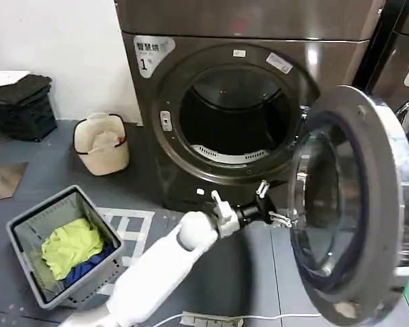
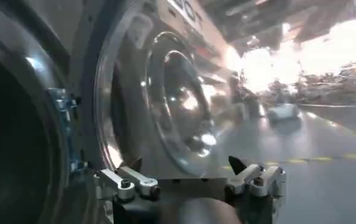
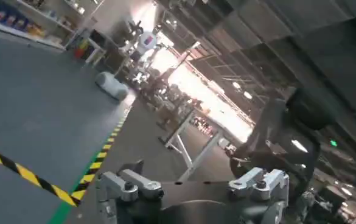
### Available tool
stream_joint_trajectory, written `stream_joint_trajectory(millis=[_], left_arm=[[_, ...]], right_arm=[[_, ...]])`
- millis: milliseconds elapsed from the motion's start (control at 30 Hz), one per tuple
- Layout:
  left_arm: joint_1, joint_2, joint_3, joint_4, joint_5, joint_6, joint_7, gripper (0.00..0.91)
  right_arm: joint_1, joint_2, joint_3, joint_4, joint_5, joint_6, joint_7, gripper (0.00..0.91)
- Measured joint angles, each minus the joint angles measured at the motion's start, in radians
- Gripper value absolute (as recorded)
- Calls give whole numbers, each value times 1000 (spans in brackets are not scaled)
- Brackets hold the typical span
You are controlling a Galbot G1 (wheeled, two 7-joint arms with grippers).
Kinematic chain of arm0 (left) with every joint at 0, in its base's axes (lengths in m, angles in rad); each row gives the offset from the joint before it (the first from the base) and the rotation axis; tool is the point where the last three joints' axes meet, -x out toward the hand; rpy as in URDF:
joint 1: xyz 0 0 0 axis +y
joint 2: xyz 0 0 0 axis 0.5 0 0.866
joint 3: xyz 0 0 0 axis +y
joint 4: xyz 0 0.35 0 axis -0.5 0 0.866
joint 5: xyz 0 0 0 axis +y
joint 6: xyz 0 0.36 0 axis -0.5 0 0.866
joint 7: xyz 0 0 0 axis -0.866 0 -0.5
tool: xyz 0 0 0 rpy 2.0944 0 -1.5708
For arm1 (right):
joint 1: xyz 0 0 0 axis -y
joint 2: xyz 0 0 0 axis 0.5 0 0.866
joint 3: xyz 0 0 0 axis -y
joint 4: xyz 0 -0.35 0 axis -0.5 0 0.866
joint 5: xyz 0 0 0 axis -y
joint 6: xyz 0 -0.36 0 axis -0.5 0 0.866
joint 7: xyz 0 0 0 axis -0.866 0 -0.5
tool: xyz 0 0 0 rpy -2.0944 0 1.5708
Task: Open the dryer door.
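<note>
My left pincer is reaching out at the foot of the bronze-grey machine marked "1", just at the inner edge of the dryer door, its fingers spread apart and holding nothing. In the left wrist view the same pincer stands wide, with the door's chrome rim and glass right beyond its tips. The door is swung well out to my right, standing edge-on to the drum opening, which gapes dark and bare. I judge the opening itself is not yet done; what remains is to push the door a good deal further outward. My right pincer sits spread apart too, pointing off at the room's floor, away from the work. A grey basket of laundry sits on the floor to my left.
</note>
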Motion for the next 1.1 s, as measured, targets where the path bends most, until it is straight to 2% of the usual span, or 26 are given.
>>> stream_joint_trajectory(millis=[300,733,1100], left_arm=[[-40,-105,32,90,22,4,-53,907],[-74,-228,65,161,57,4,-142,907],[-129,-227,56,255,53,3,-190,907]], right_arm=[[-9,9,37,-1,24,-39,9,907],[-11,34,61,22,25,-44,1,907],[-9,51,64,71,42,-64,1,907]])
